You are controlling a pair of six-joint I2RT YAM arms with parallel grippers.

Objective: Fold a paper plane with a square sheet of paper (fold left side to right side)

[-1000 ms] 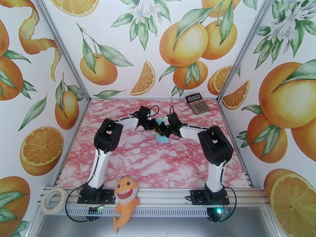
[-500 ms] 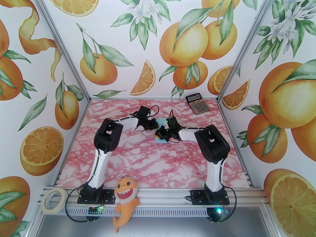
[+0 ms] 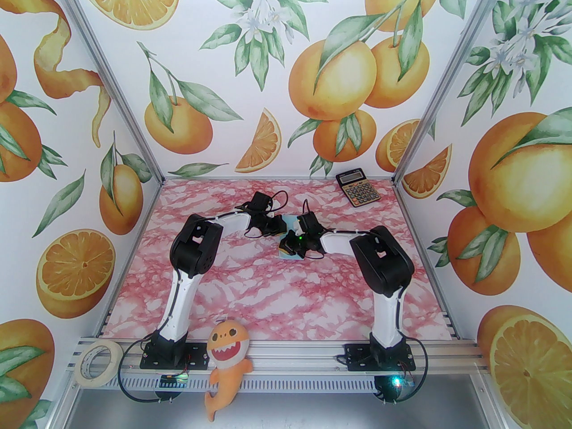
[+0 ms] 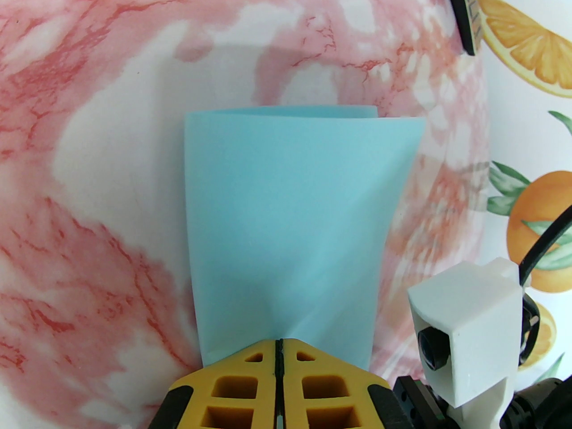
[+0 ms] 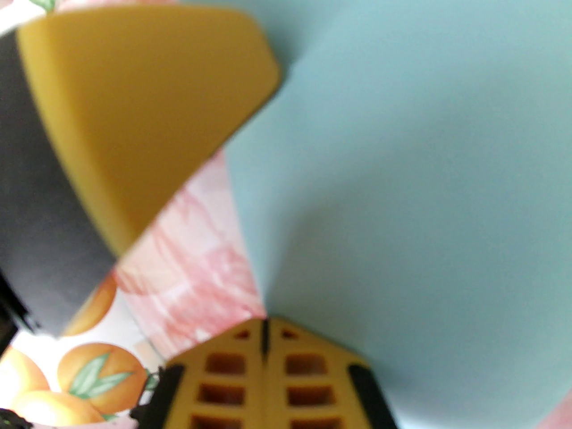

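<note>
Both grippers meet over the middle of the table. The left gripper stays in place and the right gripper slides its closed tips along the folded edge of the square sheet of paper, which sits between the two wrists, well apart from the calculator at the far right corner. In the left wrist view the pale blue sheet is doubled over loosely. Its upper layer bows upward, and at the far edge the two layers are offset rather than matched. No sharp crease shows, so the step in hand looks like pressing along the fold, with the left side already across onto the right. To do it well, the fold should be pressed evenly, with the left hand staying still so the thin paper does not twist or buckle. The free edges should not drift further apart while the fold is flattened. One hand should hold the paper while the other strokes along the fold. Tugging in opposite directions risks a tear or a skewed crease. The left jaws stand fully together on the near edge, and the paper puckers into a small ridge at their tip. The right jaws are likewise closed, and the folded edge runs to where the yellow tips meet, just beside a left finger.
</note>
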